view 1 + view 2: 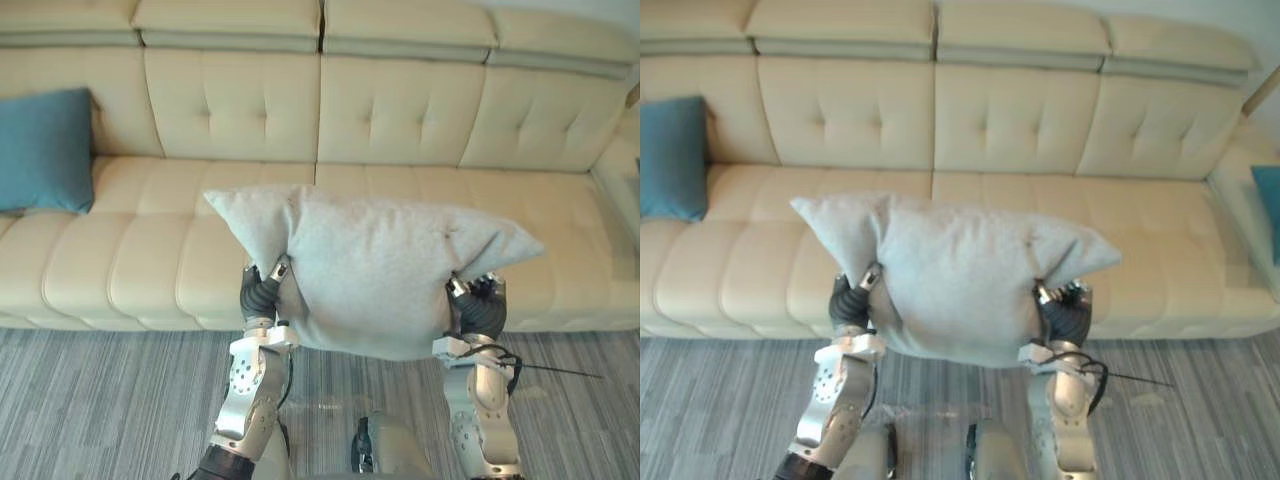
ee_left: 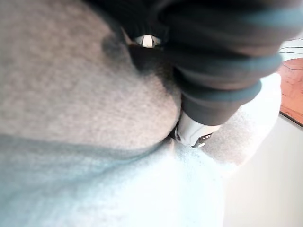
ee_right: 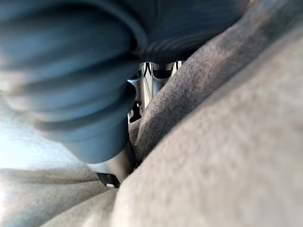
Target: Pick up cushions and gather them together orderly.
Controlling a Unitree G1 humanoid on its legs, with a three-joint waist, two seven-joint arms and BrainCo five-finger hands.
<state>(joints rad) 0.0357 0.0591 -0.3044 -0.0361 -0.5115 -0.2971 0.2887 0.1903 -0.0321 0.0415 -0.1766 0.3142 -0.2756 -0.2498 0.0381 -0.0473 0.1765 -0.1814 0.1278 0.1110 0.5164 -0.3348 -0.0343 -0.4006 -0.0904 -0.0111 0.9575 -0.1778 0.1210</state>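
left eye view: carrying a grey cushion [image 1: 370, 270] at centre frame, up in the air in front of the cream sofa [image 1: 400, 110], clamped between left hand [image 1: 262, 292] at its eight o'clock and right hand [image 1: 478, 305] at its four o'clock. cannot tell open or closed for either, both sunk into the fabric. spotting a teal cushion [image 1: 45, 150] propped on the seat at nine o'clock, well apart.

right eye view: same squeeze, plus catching a second teal cushion [image 1: 1267, 205] at three o'clock, cut off by the edge.

left wrist view: pressing deep into grey cloth, dented round the dark cover. grip unreadable.

right wrist view: wedged into a fold of the same cloth. cannot tell here either.

judging from this: probably relying on side pressure alone, so risking a slide down to the striped carpet [image 1: 100, 400] by easing either arm outward. risking a lopsided hold by swinging toward nine o'clock too fast. risking an untidy lean on the seat edge by letting go short of the teal one.
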